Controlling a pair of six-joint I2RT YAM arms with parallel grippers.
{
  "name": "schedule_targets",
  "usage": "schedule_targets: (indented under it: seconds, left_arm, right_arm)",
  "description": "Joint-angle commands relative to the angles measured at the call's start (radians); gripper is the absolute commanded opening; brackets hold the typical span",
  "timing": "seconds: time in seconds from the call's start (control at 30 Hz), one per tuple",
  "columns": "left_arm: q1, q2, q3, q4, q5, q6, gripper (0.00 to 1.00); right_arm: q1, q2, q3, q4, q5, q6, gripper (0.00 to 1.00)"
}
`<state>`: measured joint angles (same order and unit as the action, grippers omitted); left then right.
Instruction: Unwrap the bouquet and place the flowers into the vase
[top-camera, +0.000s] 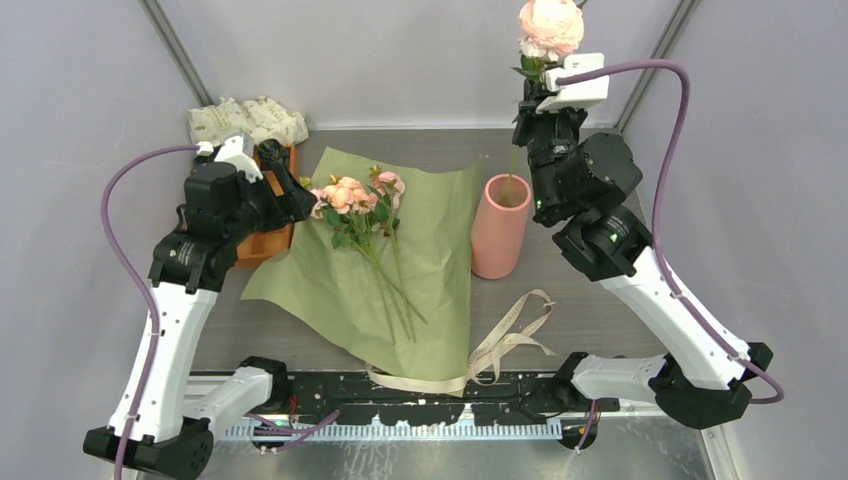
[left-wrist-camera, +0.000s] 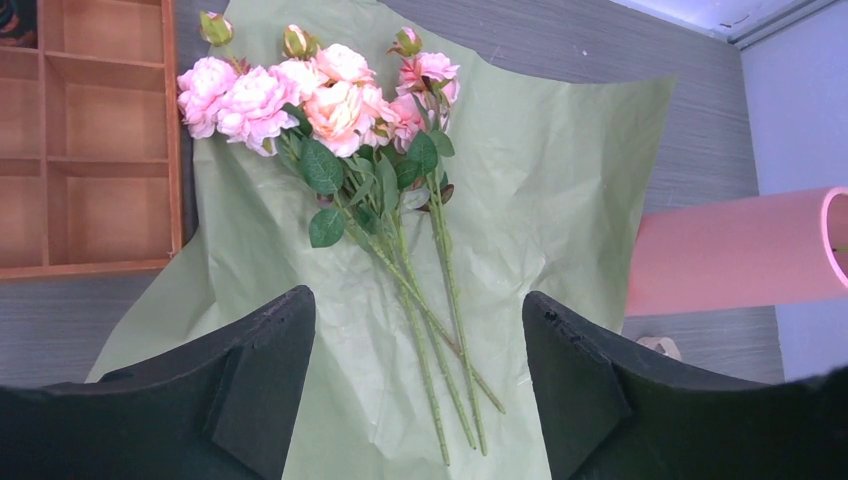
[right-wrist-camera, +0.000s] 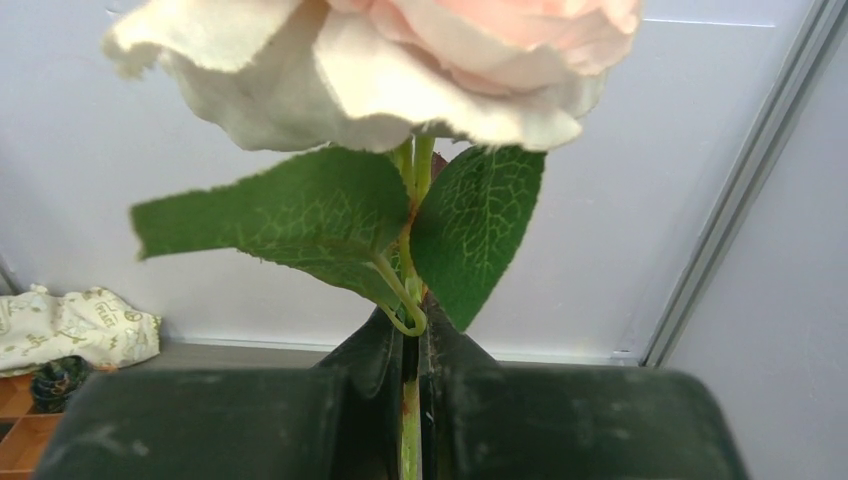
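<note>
Desk (top-camera: 600, 300): grey, carries everything. Paper (top-camera: 440, 230): olive sheet, spread open. Vase (top-camera: 498, 235): pink, upright, just beside the paper's right edge. Flowers (top-camera: 350, 200): loose bunch lying on the paper, stems toward the near edge, below the left pincer (left-wrist-camera: 420, 320), which is apart and empty. Rose (top-camera: 551, 25): single, stem vertical, clamped in the right pincer (right-wrist-camera: 412, 340) directly above the vase mouth. Likely next move: straight down.

We see a grey counter (top-camera: 590, 300) bearing green paper (top-camera: 430, 230), a pink vase (top-camera: 498, 235), ribbon (top-camera: 510, 335), a tray (top-camera: 262, 243) and a cloth bundle (top-camera: 250, 120).
</note>
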<state>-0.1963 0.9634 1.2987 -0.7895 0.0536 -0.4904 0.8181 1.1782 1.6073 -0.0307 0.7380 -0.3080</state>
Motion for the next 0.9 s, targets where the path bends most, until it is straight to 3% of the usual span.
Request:
schedule_targets:
  seconds: [0.0, 0.43, 0.7, 0.77, 0.87]
  left_arm:
    - [-0.002, 0.001, -0.003, 0.082, 0.036, -0.005, 0.76]
    - [-0.002, 0.017, -0.039, 0.116, 0.073, -0.011, 0.76]
    - [-0.002, 0.038, -0.058, 0.141, 0.096, -0.022, 0.76]
    - [-0.002, 0.05, -0.063, 0.154, 0.114, -0.029, 0.76]
    - [-0.01, 0.083, -0.064, 0.168, 0.126, -0.033, 0.76]
  right_arm:
    - [-0.001, -0.012, -0.029, 0.092, 0.044, -0.041, 0.01]
    - [-0.011, -0.089, -0.384, 0.103, 0.114, 0.159, 0.02]
    - [-0.011, -0.159, -0.488, 0.041, 0.146, 0.258, 0.52]
    - [-0.011, -0.179, -0.492, 0.005, 0.158, 0.28, 0.6]
    - [-0.011, -0.213, -0.474, -0.06, 0.166, 0.306, 0.62]
